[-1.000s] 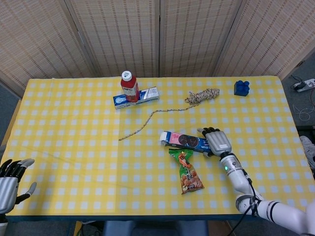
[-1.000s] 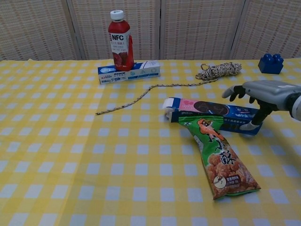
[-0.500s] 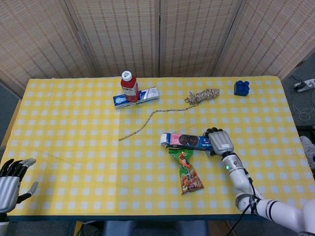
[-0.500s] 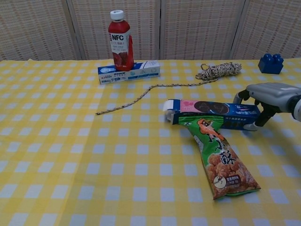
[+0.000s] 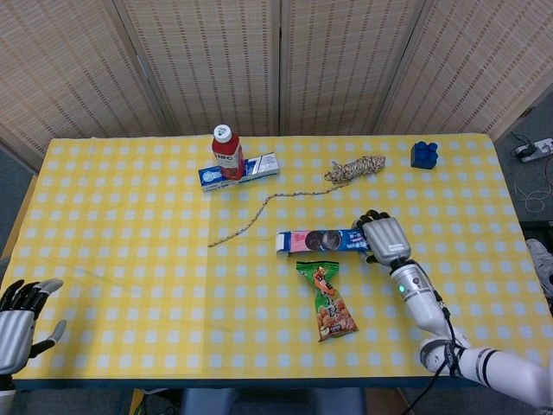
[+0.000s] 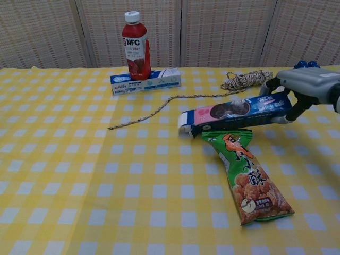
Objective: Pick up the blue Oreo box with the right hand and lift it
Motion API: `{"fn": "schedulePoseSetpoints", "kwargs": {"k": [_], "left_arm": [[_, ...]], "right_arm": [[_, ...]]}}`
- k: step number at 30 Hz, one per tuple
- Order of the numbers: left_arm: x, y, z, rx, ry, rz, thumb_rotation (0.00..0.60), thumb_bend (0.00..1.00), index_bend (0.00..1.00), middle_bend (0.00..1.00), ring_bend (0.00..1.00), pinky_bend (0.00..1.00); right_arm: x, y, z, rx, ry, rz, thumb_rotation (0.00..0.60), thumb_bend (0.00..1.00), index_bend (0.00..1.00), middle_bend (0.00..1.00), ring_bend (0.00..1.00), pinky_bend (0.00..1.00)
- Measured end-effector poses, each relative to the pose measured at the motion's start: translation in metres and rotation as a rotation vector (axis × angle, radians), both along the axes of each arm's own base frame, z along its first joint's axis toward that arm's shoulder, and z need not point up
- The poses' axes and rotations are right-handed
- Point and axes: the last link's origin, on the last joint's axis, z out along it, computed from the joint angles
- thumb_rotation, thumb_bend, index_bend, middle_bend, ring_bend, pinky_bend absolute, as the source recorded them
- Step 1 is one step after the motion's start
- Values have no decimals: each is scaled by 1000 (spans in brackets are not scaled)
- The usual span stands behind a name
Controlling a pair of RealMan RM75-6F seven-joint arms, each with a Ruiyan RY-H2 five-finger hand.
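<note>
1. Chest view, nearest you: the green snack bag (image 6: 246, 178) lies flat at lower right of the frame, its top end just below the lifted box.
2. Your left hand (image 5: 19, 322) sits at the lower left corner of the head view, fingers apart and holding nothing.
3. The blue Oreo box (image 6: 234, 116) is at centre right, gripped at its right end by your right hand (image 6: 300, 89); that end is raised, and the left end tilts down, still on the cloth.
4. Judging by its shape, the box is a long, stiff, light carton with a slick printed skin. Held at one end it will droop and may twist, so keep the grip firm across the narrow sides and lift slowly.
5. Further back, the rope (image 6: 245, 79) trails toward centre, and the red bottle (image 6: 136, 46) stands on the toothpaste box (image 6: 146, 81) at upper left.
6. The blue brick (image 5: 423, 155) sits at far upper right.
</note>
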Motion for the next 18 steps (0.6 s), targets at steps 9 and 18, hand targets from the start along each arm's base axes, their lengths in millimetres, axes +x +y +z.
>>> {"fn": "schedulePoseSetpoints", "kwargs": {"k": [9, 18], "left_arm": [[0, -1, -1, 1, -4, 1, 600, 331, 259, 227, 176, 81], [-2, -5, 2, 10, -4, 11, 600, 331, 259, 227, 176, 81]], "right_arm": [[86, -16, 48, -69, -97, 174, 600, 352, 462, 334, 193, 264], [136, -14, 72, -104, -220, 260, 600, 351, 463, 334, 193, 264]]}}
